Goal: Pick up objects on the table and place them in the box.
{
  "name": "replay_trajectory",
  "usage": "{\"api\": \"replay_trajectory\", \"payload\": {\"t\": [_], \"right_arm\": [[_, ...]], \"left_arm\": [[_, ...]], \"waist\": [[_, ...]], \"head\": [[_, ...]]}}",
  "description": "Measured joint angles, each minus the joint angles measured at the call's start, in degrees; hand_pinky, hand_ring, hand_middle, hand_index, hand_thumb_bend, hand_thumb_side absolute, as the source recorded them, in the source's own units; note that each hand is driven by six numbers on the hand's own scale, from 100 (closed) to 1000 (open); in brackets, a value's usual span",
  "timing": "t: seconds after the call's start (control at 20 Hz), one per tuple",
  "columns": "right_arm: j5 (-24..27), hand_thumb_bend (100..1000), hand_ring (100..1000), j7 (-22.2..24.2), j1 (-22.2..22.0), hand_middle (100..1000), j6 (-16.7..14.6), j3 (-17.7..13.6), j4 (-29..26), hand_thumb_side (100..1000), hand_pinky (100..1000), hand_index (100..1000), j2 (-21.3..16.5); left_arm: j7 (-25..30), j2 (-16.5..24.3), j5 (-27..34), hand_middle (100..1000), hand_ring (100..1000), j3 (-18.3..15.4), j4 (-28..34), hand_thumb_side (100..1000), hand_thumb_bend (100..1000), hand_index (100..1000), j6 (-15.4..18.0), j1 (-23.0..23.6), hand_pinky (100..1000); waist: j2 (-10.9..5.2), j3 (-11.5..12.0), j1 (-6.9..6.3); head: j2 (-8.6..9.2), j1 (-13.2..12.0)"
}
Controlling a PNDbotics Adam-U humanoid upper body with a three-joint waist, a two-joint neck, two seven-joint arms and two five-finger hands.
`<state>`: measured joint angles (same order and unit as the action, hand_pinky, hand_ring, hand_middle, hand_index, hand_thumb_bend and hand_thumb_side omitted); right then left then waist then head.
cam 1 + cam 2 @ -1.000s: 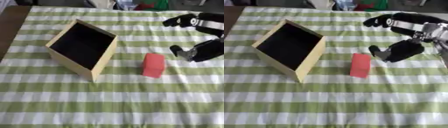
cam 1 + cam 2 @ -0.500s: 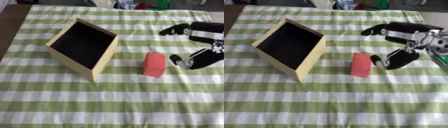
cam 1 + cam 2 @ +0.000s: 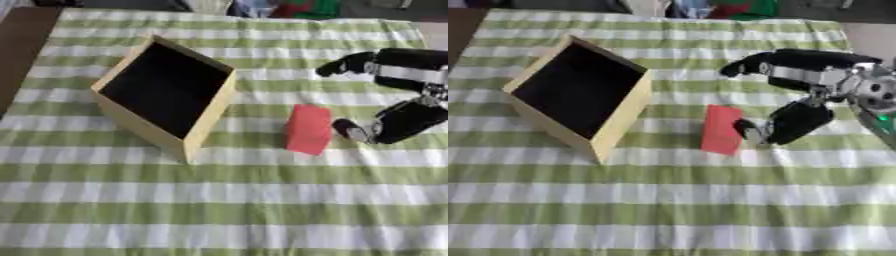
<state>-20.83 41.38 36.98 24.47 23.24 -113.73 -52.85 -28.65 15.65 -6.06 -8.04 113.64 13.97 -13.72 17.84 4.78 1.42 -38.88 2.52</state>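
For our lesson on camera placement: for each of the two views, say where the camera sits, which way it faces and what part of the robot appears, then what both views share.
Left eye view: in the robot's head, looking down at the striped table; its right hand enters from the right.
Right eye view: beside it, same downward look; the right hand sits nearer the centre.
Shared: the open box, the red block, the hand beside it.

right hand (image 3: 796,121): two long black fingers on a silver metal hub, pale tip on one finger. Upper finger black with a silver-grey band. Silver round wrist joint (image 3: 875,92), small green spot just below it.
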Motion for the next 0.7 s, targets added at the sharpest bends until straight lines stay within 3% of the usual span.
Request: {"api": "replay_trajectory", "payload": {"t": [0.1, 0.15, 0.55, 0.7], "right_arm": [[-0.8, 227, 1000, 0.1, 0.0, 939, 0.1, 0.3, 0.0, 456, 1000, 1000, 0.0], [-1.1, 255, 1000, 0.2, 0.0, 931, 0.2, 0.4, 0.0, 600, 1000, 1000, 0.1], [-5.4, 268, 1000, 1.7, 0.9, 930, 2.6, 1.9, 0.0, 606, 1000, 1000, 0.7], [-6.6, 292, 1000, 1.8, 0.9, 933, 2.7, 2.3, 0.0, 530, 1000, 1000, 1.0]], "left_arm": [[0.0, 0.0, 0.0, 457, 499, 0.0, 0.0, 100, 271, 633, 0.0, 0.0, 1000], [0.0, 0.0, 0.0, 457, 498, 0.0, 0.0, 100, 270, 633, 0.0, 0.0, 1000], [0.2, 0.0, 0.2, 455, 497, 0.0, 0.0, 100, 264, 632, -0.1, -0.4, 1000], [0.3, 0.0, 0.2, 455, 496, 0.0, 0.0, 100, 262, 631, 0.0, -0.4, 1000]], "waist": [[0.00, 0.0, 0.00], [0.00, 0.0, 0.00], [0.43, 0.7, 0.21], [0.63, 0.9, 0.30]], "head": [[0.01, 0.0], [0.02, 0.1], [0.22, 0.2], [0.23, 0.3]]}}
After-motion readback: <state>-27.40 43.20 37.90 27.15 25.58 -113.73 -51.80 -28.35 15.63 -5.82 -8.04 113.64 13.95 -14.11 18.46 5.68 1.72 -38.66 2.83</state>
